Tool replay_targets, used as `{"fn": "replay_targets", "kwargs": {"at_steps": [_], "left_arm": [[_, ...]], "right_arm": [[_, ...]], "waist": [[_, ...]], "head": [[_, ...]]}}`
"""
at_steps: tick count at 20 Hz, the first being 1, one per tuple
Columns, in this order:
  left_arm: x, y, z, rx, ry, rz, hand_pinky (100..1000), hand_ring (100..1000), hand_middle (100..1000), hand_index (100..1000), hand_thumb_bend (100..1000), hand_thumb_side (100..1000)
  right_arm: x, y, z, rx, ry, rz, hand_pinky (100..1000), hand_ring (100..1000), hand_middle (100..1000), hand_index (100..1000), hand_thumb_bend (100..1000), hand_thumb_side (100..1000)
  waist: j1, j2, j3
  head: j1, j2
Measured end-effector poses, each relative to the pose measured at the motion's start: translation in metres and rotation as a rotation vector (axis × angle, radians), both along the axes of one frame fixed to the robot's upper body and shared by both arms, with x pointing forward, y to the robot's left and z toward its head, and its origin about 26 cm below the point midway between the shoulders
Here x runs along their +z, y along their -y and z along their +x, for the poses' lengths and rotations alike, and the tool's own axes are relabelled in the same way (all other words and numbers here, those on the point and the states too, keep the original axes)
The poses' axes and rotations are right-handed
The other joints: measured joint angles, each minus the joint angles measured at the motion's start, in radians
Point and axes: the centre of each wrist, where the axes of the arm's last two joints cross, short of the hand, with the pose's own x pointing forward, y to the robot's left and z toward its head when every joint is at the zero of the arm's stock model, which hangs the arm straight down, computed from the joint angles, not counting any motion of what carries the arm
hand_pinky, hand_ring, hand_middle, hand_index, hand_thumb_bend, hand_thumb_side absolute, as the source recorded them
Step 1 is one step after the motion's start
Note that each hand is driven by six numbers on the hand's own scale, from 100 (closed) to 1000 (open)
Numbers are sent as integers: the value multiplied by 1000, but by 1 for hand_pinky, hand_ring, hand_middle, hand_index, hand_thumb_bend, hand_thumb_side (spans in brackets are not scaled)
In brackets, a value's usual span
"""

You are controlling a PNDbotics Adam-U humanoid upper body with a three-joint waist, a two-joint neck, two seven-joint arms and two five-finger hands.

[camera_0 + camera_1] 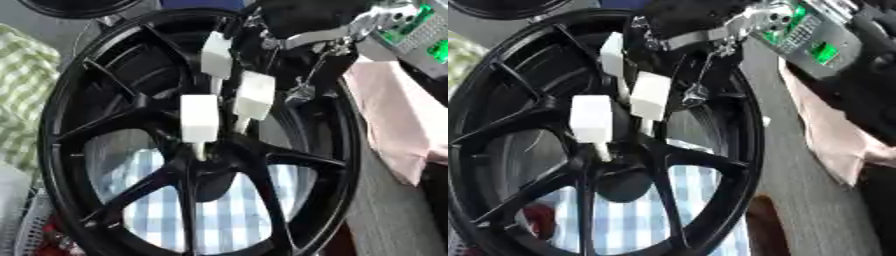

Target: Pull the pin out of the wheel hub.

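Pin sits in the hub of the black wheel standing right before you; your right hand reaches in from the upper right, black and metal fingers near it; whether they touch it, you cannot tell.

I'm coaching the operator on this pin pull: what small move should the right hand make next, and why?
Probably close the black fingers around the pin before pulling. The right hand is down at the wheel hub, but its fingers do not appear to be around the white-headed pin, which is seated.
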Motion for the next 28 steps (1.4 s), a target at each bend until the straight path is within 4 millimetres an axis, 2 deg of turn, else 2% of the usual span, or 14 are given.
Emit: {"fn": "replay_targets", "kwargs": {"at_steps": [12, 28], "left_arm": [[0, -1, 0, 2, 1, -1, 672, 624, 611, 729, 505, 644], [0, -1, 0, 3, 1, -2, 672, 621, 611, 729, 505, 644]], "right_arm": [[0, 0, 0, 0, -2, 2, 859, 529, 489, 581, 381, 100], [0, 1, 2, -4, -14, 8, 838, 493, 433, 529, 367, 100]], "waist": [[0, 0, 0], [0, 0, 2]], "head": [[-2, 0], [-4, 0]]}}
